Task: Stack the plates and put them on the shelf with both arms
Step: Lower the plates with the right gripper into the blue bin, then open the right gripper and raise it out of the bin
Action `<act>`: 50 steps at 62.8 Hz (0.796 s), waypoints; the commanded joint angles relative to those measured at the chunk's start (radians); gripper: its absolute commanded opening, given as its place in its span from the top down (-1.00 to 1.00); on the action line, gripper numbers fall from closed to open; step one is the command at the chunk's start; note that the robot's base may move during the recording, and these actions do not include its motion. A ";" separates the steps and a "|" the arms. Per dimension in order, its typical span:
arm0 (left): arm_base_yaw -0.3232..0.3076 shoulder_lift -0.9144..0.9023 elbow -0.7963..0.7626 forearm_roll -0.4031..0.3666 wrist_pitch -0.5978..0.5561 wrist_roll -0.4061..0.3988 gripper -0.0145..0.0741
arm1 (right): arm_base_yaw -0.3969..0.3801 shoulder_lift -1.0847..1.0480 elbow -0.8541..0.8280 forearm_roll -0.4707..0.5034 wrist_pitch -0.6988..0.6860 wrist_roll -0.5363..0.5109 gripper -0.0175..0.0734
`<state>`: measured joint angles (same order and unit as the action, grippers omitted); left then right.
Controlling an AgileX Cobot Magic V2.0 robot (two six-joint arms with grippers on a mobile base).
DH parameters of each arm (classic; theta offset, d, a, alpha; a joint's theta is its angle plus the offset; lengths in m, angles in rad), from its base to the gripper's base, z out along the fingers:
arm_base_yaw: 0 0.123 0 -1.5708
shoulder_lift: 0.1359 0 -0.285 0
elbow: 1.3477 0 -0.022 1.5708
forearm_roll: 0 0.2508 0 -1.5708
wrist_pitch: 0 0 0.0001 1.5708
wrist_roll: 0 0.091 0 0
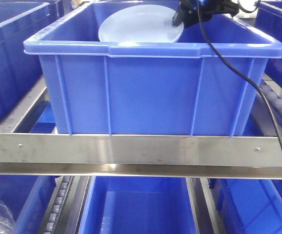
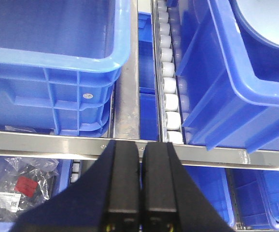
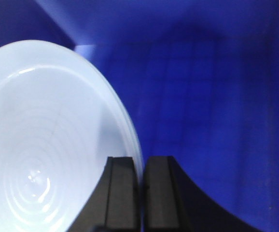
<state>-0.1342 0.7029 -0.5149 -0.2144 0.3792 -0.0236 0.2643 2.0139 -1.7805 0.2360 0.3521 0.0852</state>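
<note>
Right now you are looking at the metal rack shelf [image 1: 141,150], its long brushed-steel front rail running across the front view with small screws showing along it. A large blue plastic crate [image 1: 151,92] is sitting on that rail's tier, and the glossy pale bluish-white round plates [image 1: 140,25] are lying inside it, tilted, with their far edge showing above the crate's rim. From the front you cannot tell whether you are seeing one plate or a stack; in the right wrist view a second thin rim is showing along the edge [image 3: 130,126].

Your right gripper [image 3: 141,193] is reaching down into the crate at the plates' right edge, its black fingers [image 3: 121,193] pressed together on the rim. A black cable [image 1: 258,92] is trailing from that arm down over the crate's front wall.

Your left gripper [image 2: 140,188] is hanging in front of the rail, well apart from the plates, its fingers closed on nothing. Grey roller tracks [image 2: 168,82] are running between neighbouring blue crates, and a clear plastic bag with a red label [image 2: 23,186] is lying on the lower tier.
</note>
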 commanded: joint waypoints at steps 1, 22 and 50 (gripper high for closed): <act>0.000 -0.002 -0.028 -0.009 -0.077 -0.005 0.47 | -0.009 -0.047 -0.029 0.029 -0.052 0.015 0.54; 0.000 -0.002 -0.028 -0.009 -0.077 -0.005 0.47 | -0.008 -0.101 -0.029 0.029 0.007 0.015 0.54; 0.000 -0.002 -0.028 -0.009 -0.077 -0.005 0.47 | -0.008 -0.211 -0.029 0.029 0.144 0.015 0.54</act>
<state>-0.1342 0.7029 -0.5149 -0.2144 0.3792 -0.0236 0.2643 1.8881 -1.7766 0.2444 0.5507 0.0975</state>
